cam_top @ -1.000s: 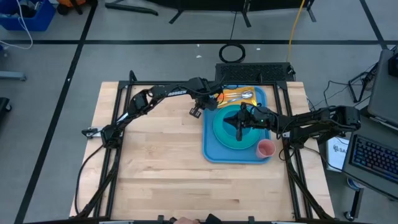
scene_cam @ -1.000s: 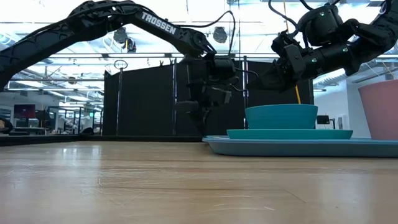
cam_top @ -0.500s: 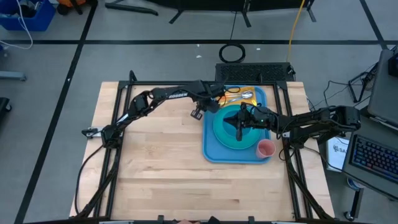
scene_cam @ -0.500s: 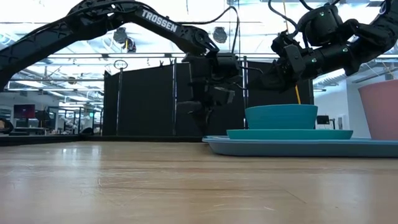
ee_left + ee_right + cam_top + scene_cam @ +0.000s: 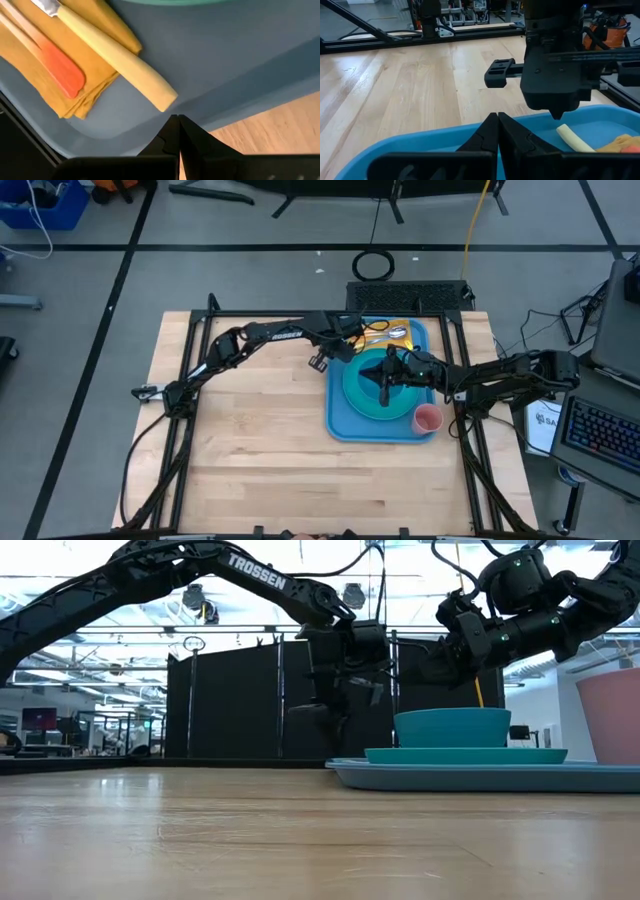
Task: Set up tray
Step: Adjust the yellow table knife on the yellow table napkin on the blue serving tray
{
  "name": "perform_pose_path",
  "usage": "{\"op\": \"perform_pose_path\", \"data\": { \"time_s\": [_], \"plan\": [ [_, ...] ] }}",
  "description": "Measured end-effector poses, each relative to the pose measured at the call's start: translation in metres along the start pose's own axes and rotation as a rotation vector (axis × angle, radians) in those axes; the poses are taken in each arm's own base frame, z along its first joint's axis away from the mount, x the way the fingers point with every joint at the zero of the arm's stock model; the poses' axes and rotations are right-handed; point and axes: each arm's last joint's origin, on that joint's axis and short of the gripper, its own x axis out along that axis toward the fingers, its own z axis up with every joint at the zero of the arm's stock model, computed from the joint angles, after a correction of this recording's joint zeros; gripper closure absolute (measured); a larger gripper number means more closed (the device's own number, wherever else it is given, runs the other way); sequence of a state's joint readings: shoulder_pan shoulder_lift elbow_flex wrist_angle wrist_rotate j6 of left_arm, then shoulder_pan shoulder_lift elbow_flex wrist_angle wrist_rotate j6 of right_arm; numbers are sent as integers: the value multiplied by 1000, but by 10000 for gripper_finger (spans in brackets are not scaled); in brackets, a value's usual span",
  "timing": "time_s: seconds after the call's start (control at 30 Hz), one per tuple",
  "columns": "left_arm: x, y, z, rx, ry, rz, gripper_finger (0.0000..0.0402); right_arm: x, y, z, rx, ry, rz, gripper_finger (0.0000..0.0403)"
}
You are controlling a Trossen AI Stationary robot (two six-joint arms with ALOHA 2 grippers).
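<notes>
The blue tray point(image 5: 345, 428) lies at the table's far right. On it rest a turquoise plate point(image 5: 356, 398) bearing a bowl point(image 5: 452, 727), a pink cup point(image 5: 427, 418) at the near right corner, and a yellow-orange napkin point(image 5: 95, 30) with a yellow-handled utensil point(image 5: 130, 70) and an orange-handled one point(image 5: 62, 75) lying on it. My left gripper point(image 5: 178, 122) is shut and points down just above the tray's far left corner, next to the yellow handle's end. My right gripper point(image 5: 498, 122) is shut and hovers level above the bowl.
The wooden tabletop point(image 5: 250, 440) stretches left of and nearer than the tray. Black frame rails point(image 5: 185, 430) run along the table's left and right sides. A black perforated panel point(image 5: 410, 295) stands just behind the far edge.
My left gripper has edged toward the table's right, from beside the tray to over its far left corner, turning slightly as it went. It has stayed shut.
</notes>
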State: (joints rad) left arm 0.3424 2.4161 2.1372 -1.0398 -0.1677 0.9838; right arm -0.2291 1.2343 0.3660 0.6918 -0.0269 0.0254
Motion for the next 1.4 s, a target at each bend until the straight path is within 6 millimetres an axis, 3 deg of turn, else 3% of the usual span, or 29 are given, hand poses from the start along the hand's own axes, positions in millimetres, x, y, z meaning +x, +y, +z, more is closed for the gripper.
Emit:
{"op": "perform_pose_path", "data": {
  "time_s": [0.47, 0.67, 0.9, 1.07, 1.4],
  "plan": [
    [-1, -3, 8, 88, -3, 26, 401, 0, 0, 0, 0, -4, 0, 403],
    [-1, -2, 9, 48, -10, 35, 401, 0, 0, 1, 0, -8, 0, 403],
    [-12, 22, 8, -402, -299, 64, 393, 0, 0, 1, 0, -6, 0, 403],
    [-10, 17, 1, -440, -366, -125, 397, 0, 0, -2, 1, 17, 2, 403],
    [-10, 22, -1, -685, -345, -114, 393, 0, 0, -2, 1, 24, 4, 403]
  ]
}}
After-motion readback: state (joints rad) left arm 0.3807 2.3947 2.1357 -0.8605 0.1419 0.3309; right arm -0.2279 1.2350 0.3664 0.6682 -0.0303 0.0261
